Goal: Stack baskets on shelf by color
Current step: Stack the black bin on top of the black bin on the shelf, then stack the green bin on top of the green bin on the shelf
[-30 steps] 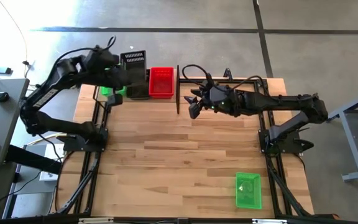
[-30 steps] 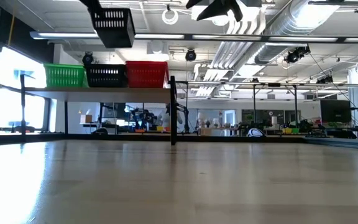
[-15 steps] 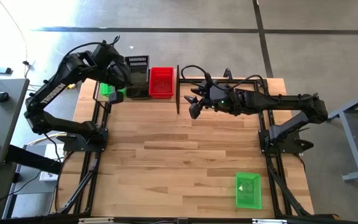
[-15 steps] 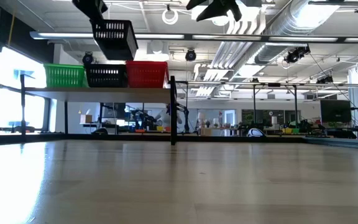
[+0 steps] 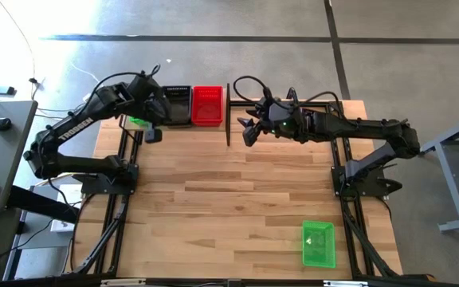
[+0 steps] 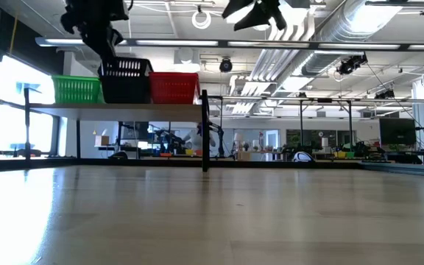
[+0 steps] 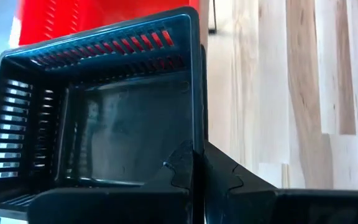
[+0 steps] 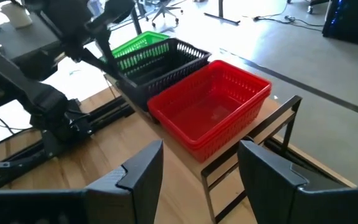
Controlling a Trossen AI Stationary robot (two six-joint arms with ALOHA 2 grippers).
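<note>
My left gripper (image 5: 158,106) is shut on a black basket (image 7: 104,124) over the shelf (image 6: 116,107). That basket (image 6: 126,70) sits tilted in the top of another black basket (image 6: 126,91), between a green basket (image 6: 77,89) and a red basket (image 6: 174,87). My right gripper (image 5: 246,132) hangs open in the air to the right of the shelf's black post (image 5: 228,115), with nothing between its fingers (image 8: 142,168). One more green basket (image 5: 318,243) stands on the table near the front right. My left gripper pinches one side wall of the black basket (image 7: 197,134) near a corner, with one finger inside (image 7: 178,167) and one outside (image 7: 225,175). The fingers slant down from above and from the left. The basket is tilted, its bottom sunk into the black basket below.
The shelf runs along the table's far left edge and ends at the black post (image 6: 205,131). The wooden tabletop (image 5: 237,199) spreads out in front of it. Both arm bases (image 5: 106,179) (image 5: 361,179) stand at the table's sides.
My left gripper has come down toward the shelf, still shut on the black basket. The basket hung clear above the row a second ago; now it has dropped into the black basket on the shelf and sits tilted there.
</note>
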